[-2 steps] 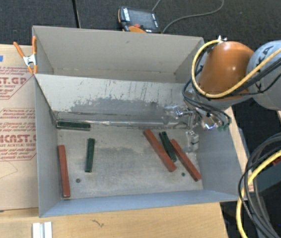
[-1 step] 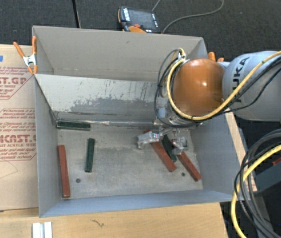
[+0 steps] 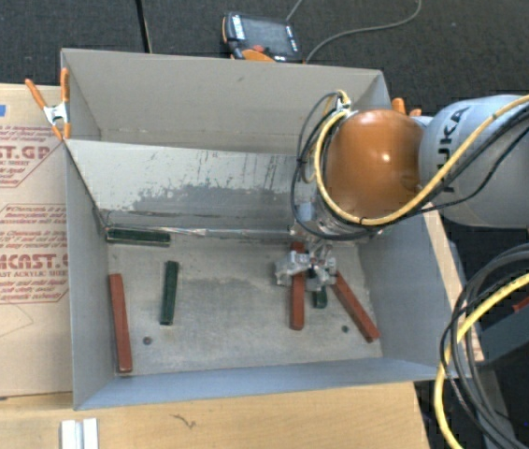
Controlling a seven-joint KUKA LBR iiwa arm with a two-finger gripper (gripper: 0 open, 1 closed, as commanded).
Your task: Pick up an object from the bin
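Three red sticks (image 3: 120, 324) and two green sticks (image 3: 168, 293) lie in my bin (image 3: 246, 171), plus a dark stub (image 3: 320, 298) under my gripper (image 3: 307, 271), which hangs over the two right reds; its opening I cannot tell.

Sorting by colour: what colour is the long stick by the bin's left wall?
Reddish-brown long stick; camera view shows it.

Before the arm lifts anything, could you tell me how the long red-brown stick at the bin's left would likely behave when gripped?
The red-brown stick looks straight and flat-sided, so it is probably stiff and unlikely to roll. Being thin, it seems light; gripped near one end, it may tilt.
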